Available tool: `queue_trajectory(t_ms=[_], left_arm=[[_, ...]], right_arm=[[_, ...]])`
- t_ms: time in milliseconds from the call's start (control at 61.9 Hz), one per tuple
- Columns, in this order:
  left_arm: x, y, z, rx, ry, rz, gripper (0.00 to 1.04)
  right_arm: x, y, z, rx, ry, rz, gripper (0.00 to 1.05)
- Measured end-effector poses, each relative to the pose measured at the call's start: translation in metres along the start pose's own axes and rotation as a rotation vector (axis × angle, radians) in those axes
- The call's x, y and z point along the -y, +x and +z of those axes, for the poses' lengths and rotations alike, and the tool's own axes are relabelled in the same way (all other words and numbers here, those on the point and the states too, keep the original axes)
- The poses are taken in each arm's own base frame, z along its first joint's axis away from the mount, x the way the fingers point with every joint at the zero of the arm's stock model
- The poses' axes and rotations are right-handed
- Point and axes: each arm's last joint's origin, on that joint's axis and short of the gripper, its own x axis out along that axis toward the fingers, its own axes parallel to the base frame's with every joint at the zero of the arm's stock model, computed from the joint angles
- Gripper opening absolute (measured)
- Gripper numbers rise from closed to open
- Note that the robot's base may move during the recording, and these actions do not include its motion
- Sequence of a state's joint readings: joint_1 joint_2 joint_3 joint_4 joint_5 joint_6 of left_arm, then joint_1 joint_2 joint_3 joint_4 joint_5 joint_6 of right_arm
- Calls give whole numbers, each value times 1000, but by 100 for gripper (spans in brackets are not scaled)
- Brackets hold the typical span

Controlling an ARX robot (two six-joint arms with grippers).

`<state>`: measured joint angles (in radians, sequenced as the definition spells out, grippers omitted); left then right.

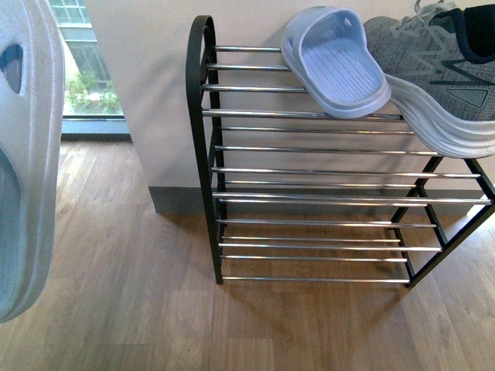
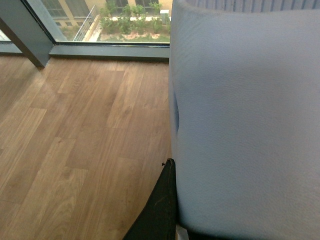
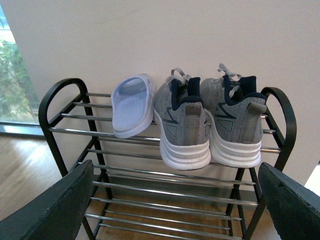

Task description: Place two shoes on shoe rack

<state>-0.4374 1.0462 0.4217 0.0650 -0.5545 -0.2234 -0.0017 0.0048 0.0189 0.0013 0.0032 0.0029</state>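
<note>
At the far left of the front view a pale blue slide sandal [image 1: 27,154] fills the frame edge, cut off at the top and side; the left wrist view shows the same sandal [image 2: 240,125] pressed against a dark fingertip [image 2: 160,210] of the left gripper, so that gripper appears to clasp it, though its second finger is hidden. Next comes the shoe rack [image 3: 65,131], black arched frames with chrome rods, standing against a wall on a wooden floor [image 1: 116,309]. On its top tier, from left to right, lie a second slide sandal [image 3: 131,105] and two grey sneakers [image 3: 182,125] [image 3: 235,122], heels outward, touching side by side. The front view crops the sneakers to one partial shoe [image 1: 441,77]. No writing or brand is readable; only dark zigzag side marks show. The right gripper [image 3: 175,210] stands wide apart and holds nothing, only its two finger tips in view.
</note>
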Motion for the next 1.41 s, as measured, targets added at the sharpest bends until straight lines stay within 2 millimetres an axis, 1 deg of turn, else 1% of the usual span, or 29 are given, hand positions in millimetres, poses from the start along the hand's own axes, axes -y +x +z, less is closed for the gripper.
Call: queue_trajectory(t_ms=[178,242,307,339,388,420,501,549,646,760,857,986,1083,1180,1277,1406], left_arm=[[0,0,0,2,-4,-2,2],[7,5,7,79,-124,-69,2],[24,16,28,73,-184,-115,2],[35,25,40,56,-212,-138,2],[44,32,50,44,-229,-150,2],[57,42,62,28,-247,-167,2],[76,57,78,1,-270,-184,2],[91,70,89,-21,-283,-192,2],[117,94,103,-66,-307,-194,2],[144,123,113,-121,-318,-189,2],[164,144,119,-150,-312,-185,2],[186,167,127,-181,-305,-200,2],[198,181,131,-197,-298,-205,2],[206,192,133,-216,-281,-186,2],[209,202,133,-229,-260,-154,2],[206,209,136,-216,-215,-98,2]], right_arm=[[0,0,0,0,0,0,95],[0,0,0,0,0,0,95],[0,0,0,0,0,1,95],[0,0,0,0,0,2,95],[0,0,0,0,0,1,95],[0,0,0,0,0,1,95],[0,0,0,0,0,2,95],[0,0,0,0,0,2,95],[0,0,0,0,0,2,95],[0,0,0,0,0,2,95],[0,0,0,0,0,3,95],[0,0,0,0,0,3,95],[0,0,0,0,0,3,95],[0,0,0,0,0,3,95],[0,0,0,0,0,3,95],[0,0,0,0,0,3,95]])
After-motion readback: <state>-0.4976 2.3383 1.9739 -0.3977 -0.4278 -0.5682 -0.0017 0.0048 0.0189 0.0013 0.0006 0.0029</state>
